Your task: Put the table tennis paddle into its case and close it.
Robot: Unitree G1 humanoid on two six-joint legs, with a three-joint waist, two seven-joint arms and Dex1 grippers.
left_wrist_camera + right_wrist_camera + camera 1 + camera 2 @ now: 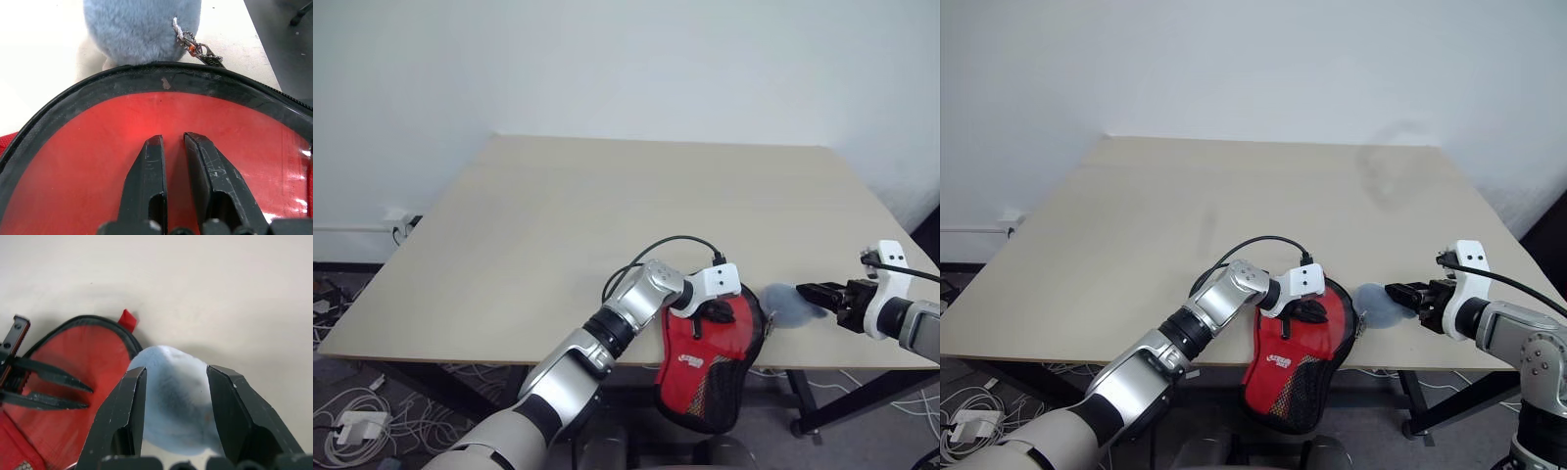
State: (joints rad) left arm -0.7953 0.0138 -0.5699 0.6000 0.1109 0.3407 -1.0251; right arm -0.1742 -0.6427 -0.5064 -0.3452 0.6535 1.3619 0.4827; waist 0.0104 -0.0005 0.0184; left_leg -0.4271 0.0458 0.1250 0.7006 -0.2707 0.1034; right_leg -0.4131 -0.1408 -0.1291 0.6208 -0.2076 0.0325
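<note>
The case (pixel 705 377) lies at the table's front edge, its narrow end hanging over it. A black zip rim (pixel 146 78) runs round a clear side. A smooth red face (pixel 98 156) shows through it, seemingly the paddle inside. My left gripper (pixel 710 313) lies flat on that red face, fingers (pixel 151 166) a narrow slit apart with nothing between them. A blue-grey fluffy pompom (pixel 171 406) hangs by a short chain (pixel 193 45) from the zip, to the right of the case. My right gripper (pixel 176 369) is open, one finger on either side of the pompom.
The beige table (pixel 607 215) stretches back to a white wall. A small red tab (pixel 128 318) sticks out of the case's rim. Cables and a white power adapter (pixel 352 426) lie on the floor to the left.
</note>
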